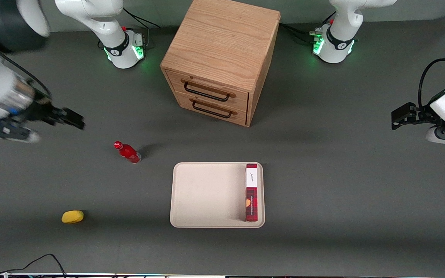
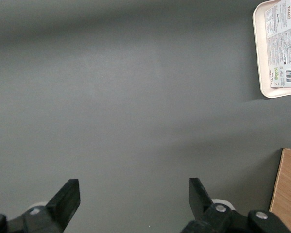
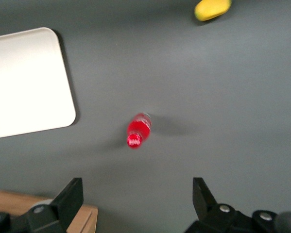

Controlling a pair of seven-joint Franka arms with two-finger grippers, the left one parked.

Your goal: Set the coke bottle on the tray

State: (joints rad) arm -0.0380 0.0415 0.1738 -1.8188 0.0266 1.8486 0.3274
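- Red and glossy, the coke bottle (image 1: 127, 151) stands on the grey bench (image 1: 323, 193) in the front view, apart from the tray (image 1: 207, 195) and toward the working arm's end of it. The tray is bare except for a red plaid box (image 1: 252, 192) lying along the edge toward the parked arm. The tool (image 1: 68, 117) hangs above the bench, farther from the camera than the bottle and not touching it, further toward the working arm's end; its fingers look spread. A yellow object (image 1: 72, 217) lies nearer the camera, and a wooden drawer cabinet (image 1: 220, 61) stands farther back.
- Left wrist view: only bare bench, one corner of the tray (image 2: 262, 58) with the box (image 2: 281, 43), and an edge of the cabinet (image 2: 287, 191).
- Right wrist view: the tool's fingers (image 3: 70, 199) stand wide open and empty, with the bottle (image 3: 138, 128) upright on the bench between their lines but well clear of them. The tray (image 3: 28, 82) and the yellow object (image 3: 212, 8) also show.
- Risk, as I judge it: the bottle is narrow, tall and slick, so an off-centre descent could let one finger knock it over and send it rolling, and a grip high on the neck could let it slip or swing.
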